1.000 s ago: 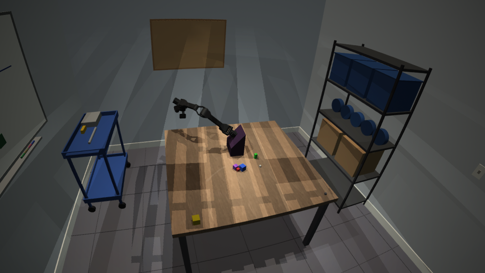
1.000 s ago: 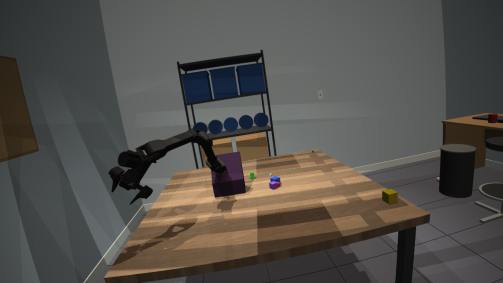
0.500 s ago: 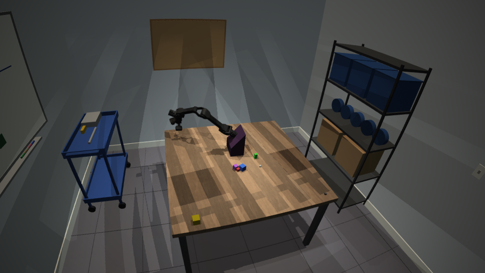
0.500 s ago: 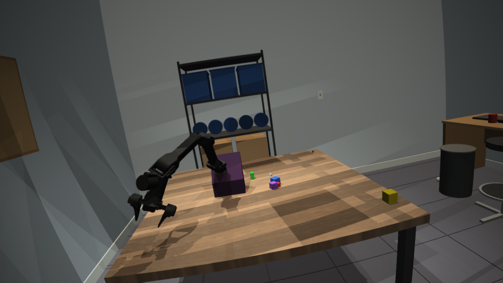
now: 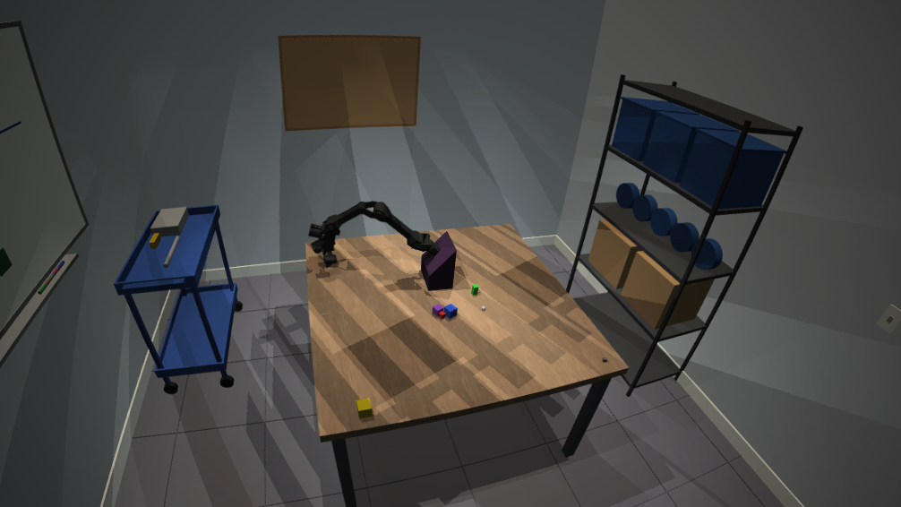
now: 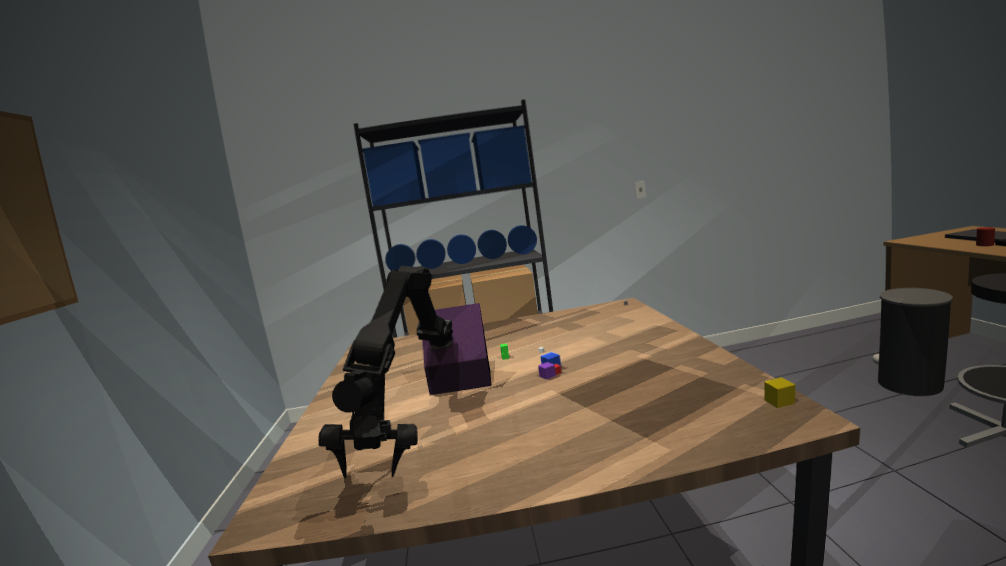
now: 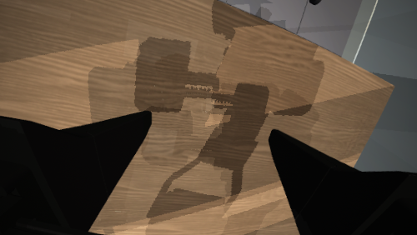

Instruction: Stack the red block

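The small red block (image 5: 441, 313) (image 6: 557, 368) lies on the table, close between a purple block (image 5: 437, 309) (image 6: 546, 370) and a larger blue block (image 5: 450, 310) (image 6: 551, 359), which partly hide it. The small upright green tower (image 5: 475, 289) (image 6: 504, 351) stands a little apart from them, nearer the dark purple wedge. My gripper (image 6: 369, 476) (image 7: 212, 126) is open and empty, fingers down above the table near its edge, far from the red block and the tower. Only table top and shadows show between the fingers in the wrist view.
The arm's base is mounted on the dark purple wedge (image 5: 440, 270) (image 6: 460, 359), beside the tower. A tiny white object (image 5: 483, 308) (image 6: 541, 349) lies near the blue block. A yellow cube (image 5: 364, 408) (image 6: 779, 392) lies near a corner of the table. A tiny dark object (image 5: 604, 359) (image 6: 625, 302) lies near another corner.
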Controlling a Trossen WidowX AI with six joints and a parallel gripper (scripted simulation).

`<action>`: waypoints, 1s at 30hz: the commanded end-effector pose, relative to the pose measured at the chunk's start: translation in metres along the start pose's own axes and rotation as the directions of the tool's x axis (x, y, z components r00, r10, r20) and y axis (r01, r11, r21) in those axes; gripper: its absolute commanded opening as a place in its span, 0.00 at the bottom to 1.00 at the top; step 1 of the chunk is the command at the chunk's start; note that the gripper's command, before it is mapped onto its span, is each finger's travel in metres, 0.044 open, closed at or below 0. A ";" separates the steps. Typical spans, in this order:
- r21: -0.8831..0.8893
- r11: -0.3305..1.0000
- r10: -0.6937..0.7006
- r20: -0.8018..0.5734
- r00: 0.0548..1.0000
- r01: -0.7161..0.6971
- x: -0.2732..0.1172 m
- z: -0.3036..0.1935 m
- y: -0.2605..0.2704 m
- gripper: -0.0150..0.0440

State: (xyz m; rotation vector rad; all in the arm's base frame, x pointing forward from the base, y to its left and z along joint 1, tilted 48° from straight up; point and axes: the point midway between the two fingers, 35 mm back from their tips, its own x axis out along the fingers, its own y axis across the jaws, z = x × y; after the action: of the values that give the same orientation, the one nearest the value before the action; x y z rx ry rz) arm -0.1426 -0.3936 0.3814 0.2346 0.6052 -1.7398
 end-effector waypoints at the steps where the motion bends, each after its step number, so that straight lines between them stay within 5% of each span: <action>1: -0.008 0.998 0.062 0.010 0.998 -0.062 0.003 0.005 0.034 1.00; 30: -0.328 0.788 0.512 -0.123 0.850 -0.522 -0.037 -0.032 0.322 1.00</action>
State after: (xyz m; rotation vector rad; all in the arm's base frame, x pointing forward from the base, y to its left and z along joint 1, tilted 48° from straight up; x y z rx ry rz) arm 0.1467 -0.4022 0.2939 0.1559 0.7546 -1.1182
